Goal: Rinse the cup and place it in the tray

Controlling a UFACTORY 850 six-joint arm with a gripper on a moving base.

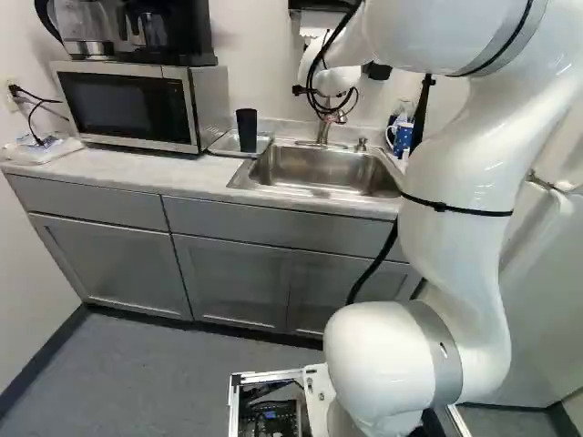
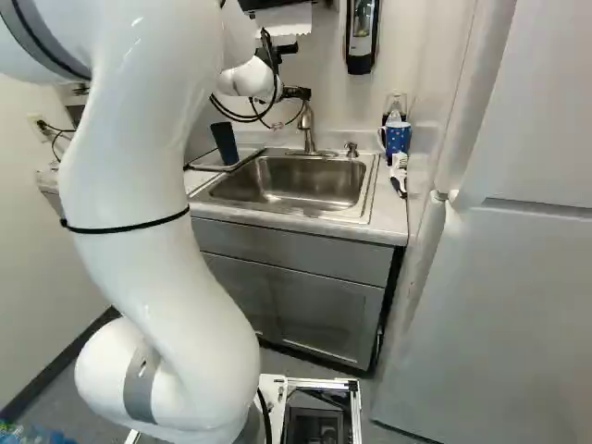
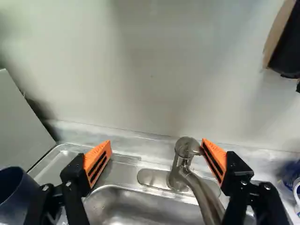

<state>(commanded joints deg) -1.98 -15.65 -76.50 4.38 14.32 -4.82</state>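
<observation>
- The big white jointed arm (image 2: 139, 222) reaches forward over the sink; what is left probably concerns the tap.
- The pale grey tabletop (image 1: 118, 169) carries the sink and the tray.
- The rectangular stainless-steel sink (image 1: 314, 169) is where the rinsing belongs. No stream of water can be made out in it, and whether the rinse is done I cannot tell.
- The shallow, shiny metal tray (image 1: 224, 144) lies just beside the sink, on the microwave's side, so the placing looks done.
- The black pincer with orange pads (image 3: 155, 142) is spread wide and has hold of nothing. One pad is right by the head of the tap; whether they touch I cannot tell.
- The curved, brushed-metal tap (image 3: 177, 172) rises behind the basin. If the rinse is over, making sure it is off may be all that remains.
- The dark, tapered, handleless cup (image 1: 247, 131) stands mouth up in the tray, well apart from the tap and free of the pincer.
</observation>
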